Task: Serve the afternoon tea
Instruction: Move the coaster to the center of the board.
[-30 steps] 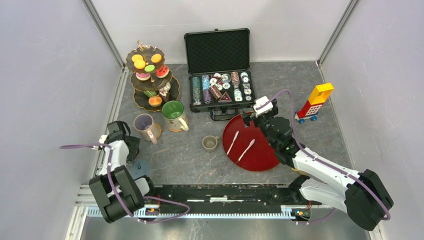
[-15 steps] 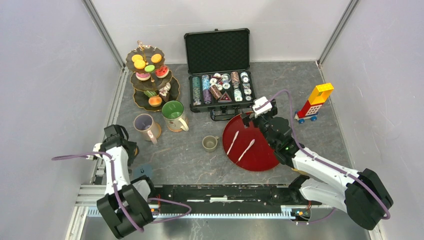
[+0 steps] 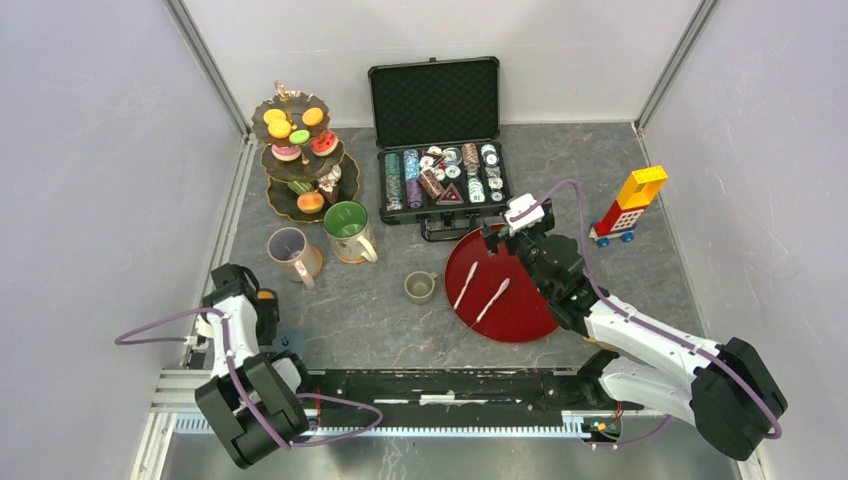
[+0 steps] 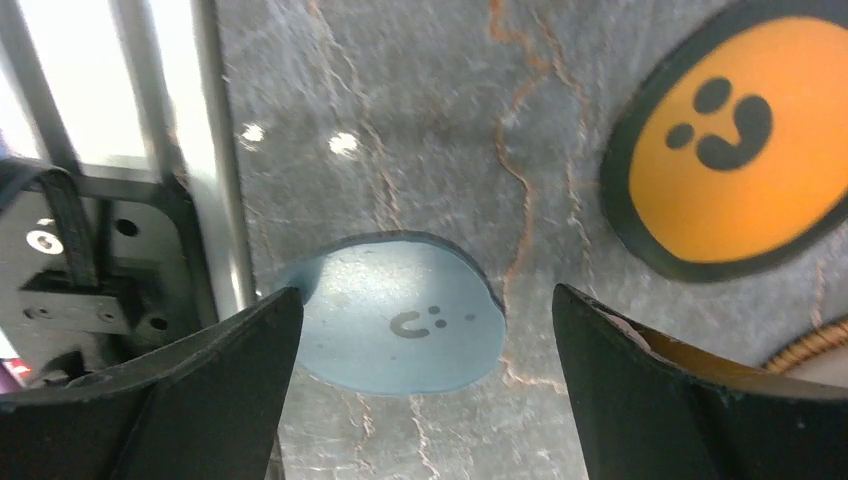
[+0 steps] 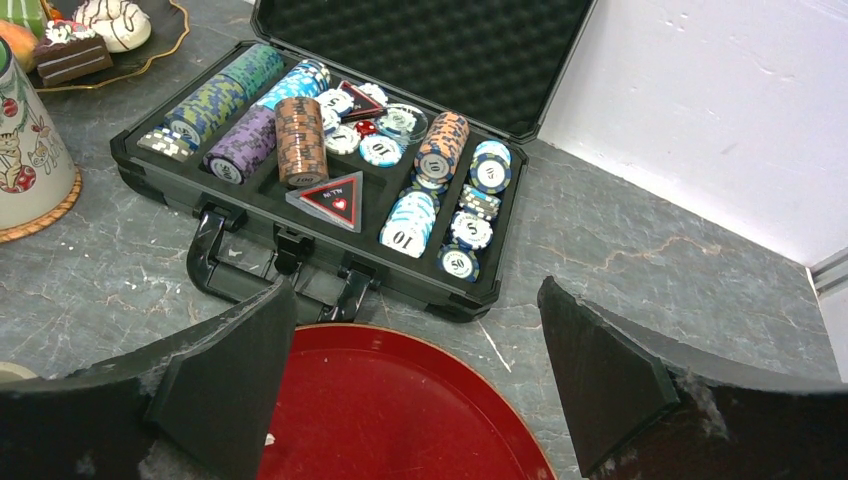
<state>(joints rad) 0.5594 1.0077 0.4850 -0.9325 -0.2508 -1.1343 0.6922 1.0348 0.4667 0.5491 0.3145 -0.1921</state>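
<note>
Black fingers of the left gripper [image 4: 420, 310] stood wide apart and held nothing. They pointed down at the grey stone-patterned table [image 4: 420, 120]. A blue round coaster with a small face [image 4: 400, 325] lay flat between them, and neither finger touched it. An orange round coaster with a dark face [image 4: 735, 130] lay near it, on the far side. The right gripper [image 5: 415, 300] was also open and empty. It hung over the far edge of the red round tray [image 5: 400, 410], with the black case of poker chips [image 5: 470, 290] just beyond.

The tea things were all on the left part of the table. The purple mug [image 3: 288, 250] and the green mug [image 3: 347, 228] stood upright near each other, each on a mat. Behind them was the dark scalloped three-tier stand [image 3: 272, 203], with the toy sweets [image 3: 300, 137] on its tiers. From the left gripper they lay farther from the bases and a little to the right. From the right gripper they lay well apart to the left, past the small grey cup [image 3: 420, 286].

I judged therefore that the left arm was the nearer one for the mugs. Both mug handles pointed toward the near-right side, so a reach from the near side would meet the handle first. The blue coaster is round and has no long axis, so the turn of the wrist should matter little. Its thinness could make it hard to pinch.
</note>
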